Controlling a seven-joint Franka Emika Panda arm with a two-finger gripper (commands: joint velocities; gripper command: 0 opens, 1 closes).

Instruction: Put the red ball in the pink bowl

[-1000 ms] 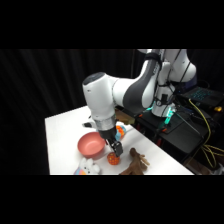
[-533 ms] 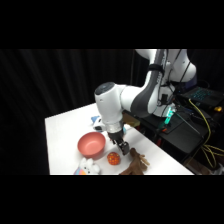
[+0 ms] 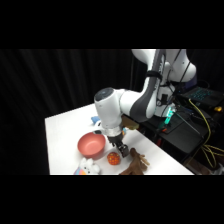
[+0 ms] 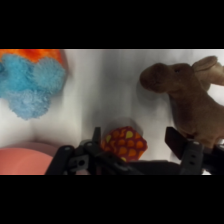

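The red ball (image 3: 113,158) is small, with a bumpy orange-red surface, and rests on the white table just right of the pink bowl (image 3: 91,145). My gripper (image 3: 121,149) hangs low, right beside the ball. In the wrist view the red ball (image 4: 125,143) lies between the two black fingers (image 4: 96,138), closer to the left one. The gripper (image 4: 136,138) is open and not squeezing the ball. A slice of the pink bowl (image 4: 24,160) shows at the lower left.
A brown plush animal (image 3: 135,163) (image 4: 186,95) lies just right of the ball. A blue-and-orange plush (image 4: 32,82) sits beyond the bowl. A small white-and-blue toy (image 3: 87,168) is at the table's front edge. Black equipment with cables (image 3: 182,132) stands at the right.
The arm has swung rightward, and the gripper now hangs beside the ball. Ball and bowl have not moved.
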